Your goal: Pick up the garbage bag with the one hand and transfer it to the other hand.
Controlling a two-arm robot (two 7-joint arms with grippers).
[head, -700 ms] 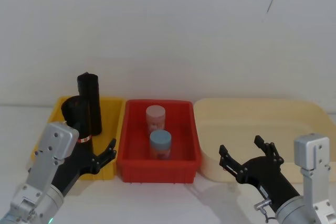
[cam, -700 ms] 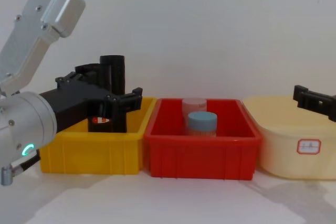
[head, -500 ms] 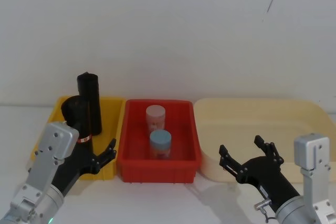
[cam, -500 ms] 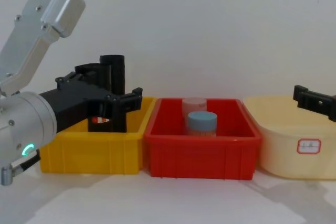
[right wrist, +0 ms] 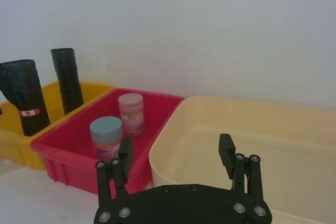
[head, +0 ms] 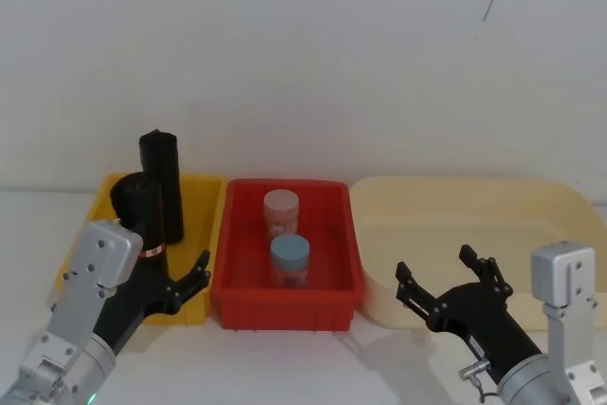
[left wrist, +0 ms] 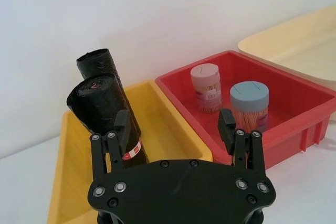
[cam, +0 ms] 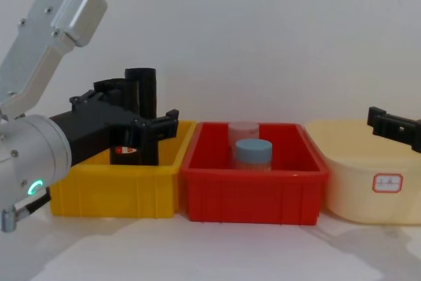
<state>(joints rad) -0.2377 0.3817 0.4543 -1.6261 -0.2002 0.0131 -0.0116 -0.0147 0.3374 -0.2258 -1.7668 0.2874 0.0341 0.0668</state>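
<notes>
Head view, garbage bag (head: 136, 206): leaning in the yellow bin (head: 207, 215), red-and-white band low on it, just beside the plain black roll (head: 162, 177).
Head view, left gripper (head: 178, 277): at the yellow bin's near edge, spread wide, nothing gripped.
Head view, right gripper (head: 436, 274): in front of the cream tub (head: 474, 215), spread wide, empty.
Left wrist view, left gripper (left wrist: 174, 129): fingers far apart; one finger (left wrist: 122, 125) overlapping the bag's lower part by the band, contact impossible to tell.
Left wrist view, red bin (left wrist: 294, 124): pink-lidded jar (left wrist: 205, 85) and blue-lidded jar (left wrist: 249, 103) upright inside.
Right wrist view, right gripper (right wrist: 176, 153): wide open, nothing between the fingers, above the near rims of red bin and cream tub.
Chest view, left gripper (cam: 135, 113): reaching in from the left on a silver arm (cam: 33, 156) with a green ring (cam: 34, 189), crossing in front of the garbage bag (cam: 126, 151) in the yellow bin.
</notes>
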